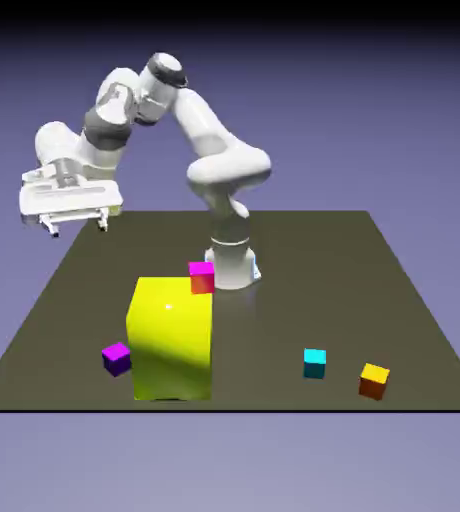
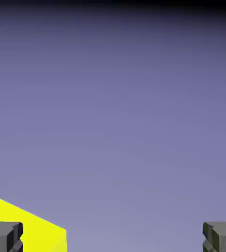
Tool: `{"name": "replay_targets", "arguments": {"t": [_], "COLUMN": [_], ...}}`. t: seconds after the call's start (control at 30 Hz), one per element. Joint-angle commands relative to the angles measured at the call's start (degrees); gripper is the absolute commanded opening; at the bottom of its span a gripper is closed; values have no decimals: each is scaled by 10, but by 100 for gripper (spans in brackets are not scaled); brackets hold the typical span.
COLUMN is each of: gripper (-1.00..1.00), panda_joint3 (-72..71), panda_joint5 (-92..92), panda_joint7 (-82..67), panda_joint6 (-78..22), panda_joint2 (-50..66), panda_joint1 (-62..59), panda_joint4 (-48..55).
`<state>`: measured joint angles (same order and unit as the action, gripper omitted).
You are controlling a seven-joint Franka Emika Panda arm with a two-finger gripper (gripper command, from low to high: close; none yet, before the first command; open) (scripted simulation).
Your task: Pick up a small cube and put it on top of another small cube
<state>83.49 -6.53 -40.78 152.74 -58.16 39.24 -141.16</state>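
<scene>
- Table (image 1: 274,335): purple cube stands near its front edge, at the exterior view's left. A sideways knock there could tip the cube off the edge.
- Robot arm (image 1: 202,125): raised, bent out toward the exterior view's left. Coming down, its links or wrist could clip the block if the path cuts across too low.
- Yellow block (image 1: 171,345): biggest object out, just beside the purple cube. Leaves little room on that side; a finger could jam against it, or shove it into the cube.
- Hand (image 1: 79,229): fingers spread wide, nothing between them, high above table level. Hand view takes in backdrop and a corner of yellow, no purple cube; a descent from this aim would probably miss. Needs re-aiming first.
- Purple cube (image 1: 117,359): resting on the table, turned at an angle. Fingers not matched to its faces might pinch corners, twisting it or squirting it out.
- Pink-and-red cube (image 1: 202,278): seems perched at the block's top rear corner. A bump to the block could drop it; as a stacking base, a poor footing.
- Cyan cube (image 1: 314,364) and orange cube (image 1: 374,382): both on the table, well apart from the purple one. Either gives a small landing; an off-centre or early release would likely topple the stack.
</scene>
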Motion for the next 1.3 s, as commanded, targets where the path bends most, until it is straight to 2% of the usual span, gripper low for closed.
{"name": "replay_targets", "arguments": {"t": [0.0,0.57,0.73,0.77,0.9,1.03,1.27], "gripper": [0,0,0,-100,-100,-100,-100], "panda_joint3": [21,364,394,394,367,288,142], "panda_joint5": [-2,-28,-25,-25,-28,-41,10], "panda_joint7": [-21,-362,-377,-377,-364,-309,-172], "panda_joint6": [-5,-93,-23,-23,-86,-114,-159], "panda_joint2": [-6,-111,-168,-168,-117,-89,-110], "panda_joint1": [10,168,237,237,175,128,82], "panda_joint4": [5,86,102,102,88,132,37]}}
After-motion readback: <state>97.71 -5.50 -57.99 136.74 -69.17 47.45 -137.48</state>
